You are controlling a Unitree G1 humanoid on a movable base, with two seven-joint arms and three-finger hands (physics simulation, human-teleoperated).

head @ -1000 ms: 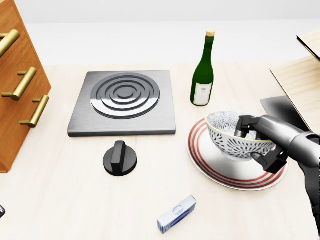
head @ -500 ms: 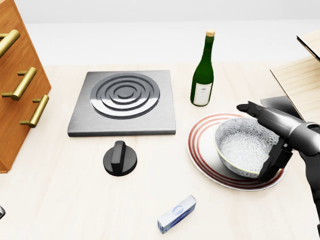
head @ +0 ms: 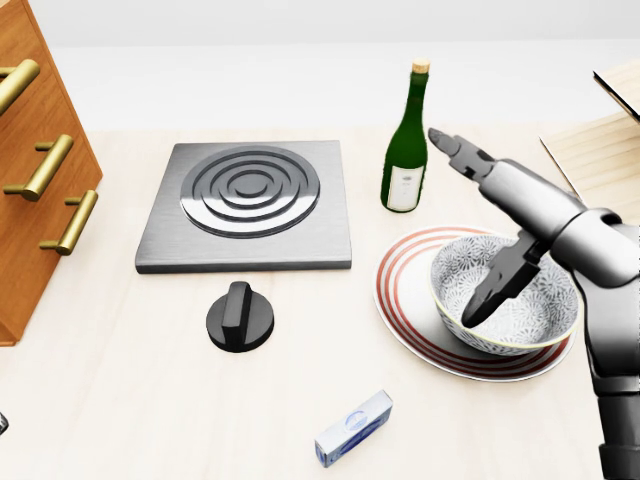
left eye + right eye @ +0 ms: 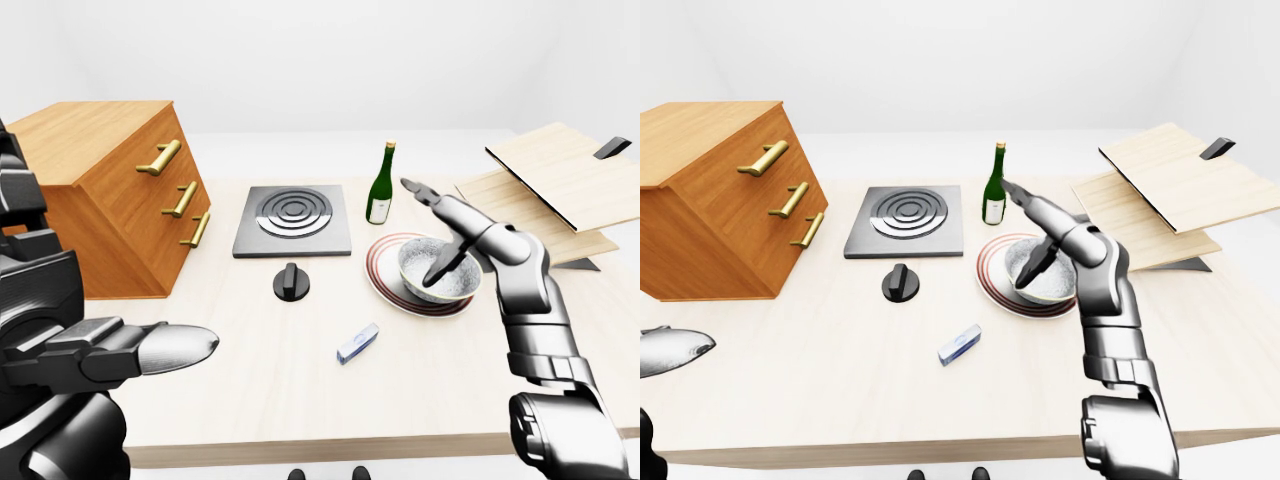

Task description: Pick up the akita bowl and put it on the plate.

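Akita bowl (image 3: 548, 305) sits upright on the red-ringed plate (image 3: 400, 300), rt of centre on the bench (image 3: 150, 400) in head view. Right hand (image 3: 515, 215) hangs over it, fingers (image 3: 485, 300) spread wide & gripping nothing: one points up-left toward the wine bottle (image 3: 405, 150), another points down-left above the bowl, tip over the near-left rim; contact can't be told. Left hand (image 4: 110, 352) is low at left-eye view's left edge, well apart from the bowl; its fingers' state can't be told.
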